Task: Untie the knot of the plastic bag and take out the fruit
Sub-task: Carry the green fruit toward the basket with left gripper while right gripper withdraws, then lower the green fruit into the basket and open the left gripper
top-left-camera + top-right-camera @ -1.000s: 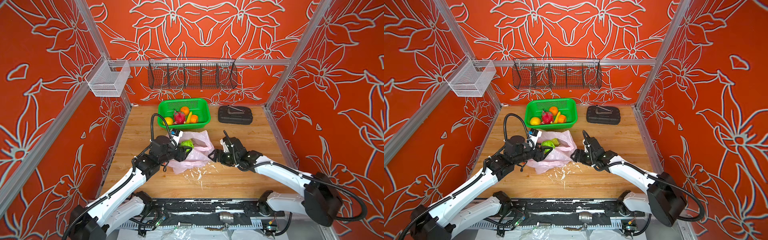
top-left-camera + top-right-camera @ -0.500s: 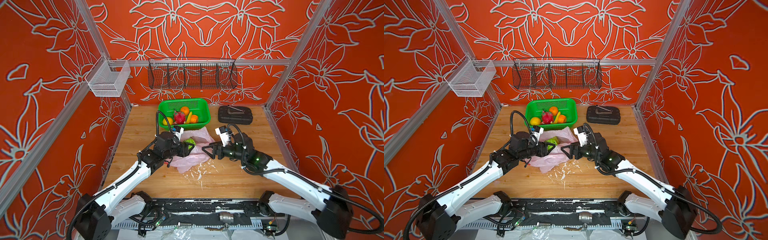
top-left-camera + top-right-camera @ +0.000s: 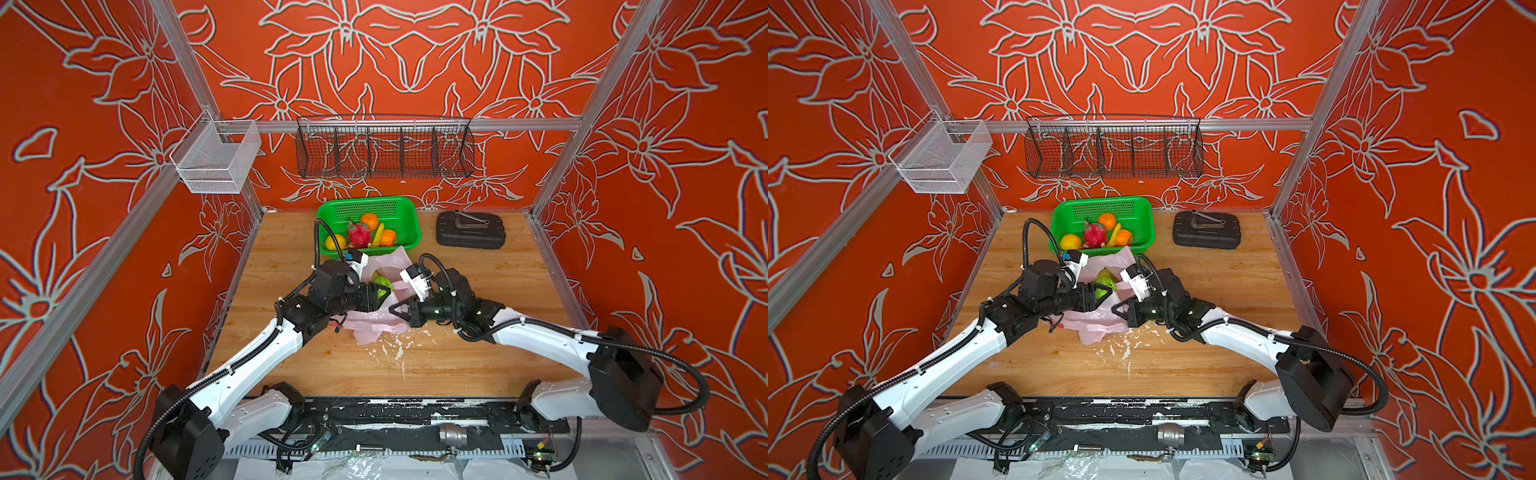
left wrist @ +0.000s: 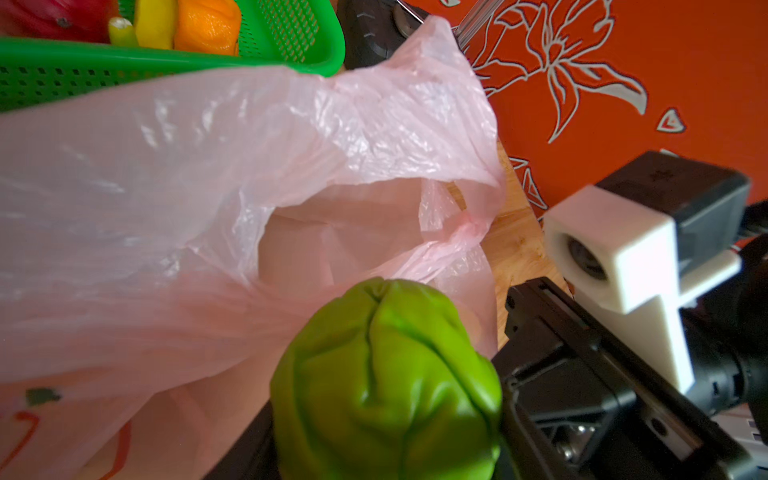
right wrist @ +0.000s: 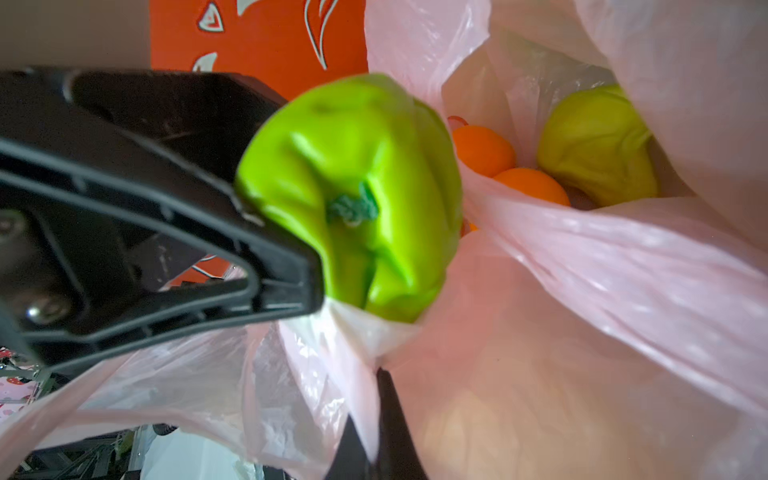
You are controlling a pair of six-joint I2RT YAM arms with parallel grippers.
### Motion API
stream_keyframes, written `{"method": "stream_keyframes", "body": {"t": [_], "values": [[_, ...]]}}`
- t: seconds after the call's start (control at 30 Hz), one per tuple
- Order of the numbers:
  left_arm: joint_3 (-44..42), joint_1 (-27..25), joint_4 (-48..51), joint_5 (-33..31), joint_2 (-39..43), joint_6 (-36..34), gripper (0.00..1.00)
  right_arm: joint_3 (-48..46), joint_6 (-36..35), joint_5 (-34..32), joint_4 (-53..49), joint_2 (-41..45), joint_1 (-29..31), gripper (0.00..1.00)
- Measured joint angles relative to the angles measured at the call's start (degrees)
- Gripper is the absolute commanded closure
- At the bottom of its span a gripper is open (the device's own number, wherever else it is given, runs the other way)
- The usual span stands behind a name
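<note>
Fruit packing, frame centre: the left gripper [image 3: 1100, 296] clamps a green fruit [image 5: 353, 195] at the open mouth of the plastic bag [image 3: 374, 324], whose rim the closed right gripper [image 3: 395, 309] pinches; the next move probably calls for lowering it into the bag.

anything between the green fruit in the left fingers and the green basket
Yes: the raised far wall of the thin pink plastic bag stands between the wrinkled green toy fruit in the left gripper and the green perforated plastic basket.
</note>
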State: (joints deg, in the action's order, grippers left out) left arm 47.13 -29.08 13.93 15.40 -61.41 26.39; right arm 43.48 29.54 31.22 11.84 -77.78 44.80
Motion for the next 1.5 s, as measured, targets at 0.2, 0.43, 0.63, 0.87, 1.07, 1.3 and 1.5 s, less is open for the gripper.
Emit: {"method": "stream_keyframes", "body": {"t": [0.2, 0.43, 0.63, 0.87, 1.07, 1.3, 1.5], "values": [[0.17, -0.33, 2.36, -3.28, 0.63, -0.22, 0.57, -5.27, -2.16, -1.7, -1.7, 3.32, 0.09, 1.0], [0.87, 0.22, 1.79, -8.17, 2.64, -0.2, 0.56, -9.11, -3.82, -3.41, -8.68, 3.17, 0.09, 1.0], [1.11, 0.22, 2.01, -7.63, 2.38, -0.26, 0.6, -8.46, -3.96, -3.3, -11.13, 2.71, 0.09, 0.64], [8.68, 0.26, 5.2, -8.94, 1.7, -1.29, 0.61, -5.03, -2.67, -7.04, -19.74, 10.43, 0.2, 0.37], [18.88, 4.22, 6.95, -10.71, -2.89, -3.58, 0.63, 4.94, -3.93, -13.51, -26.93, 21.07, -0.07, 0.2], [29.51, 11.39, 4.85, -11.47, -18.62, -4.46, 0.66, 17.03, -6.58, -24.9, -29.55, 19.61, -0.74, 0.14], [35.95, 13.92, 1.29, -12.2, -35.1, -2.16, 0.66, 21.35, -8.5, -32.28, -29.59, 13.84, -0.96, 0.13]]}}
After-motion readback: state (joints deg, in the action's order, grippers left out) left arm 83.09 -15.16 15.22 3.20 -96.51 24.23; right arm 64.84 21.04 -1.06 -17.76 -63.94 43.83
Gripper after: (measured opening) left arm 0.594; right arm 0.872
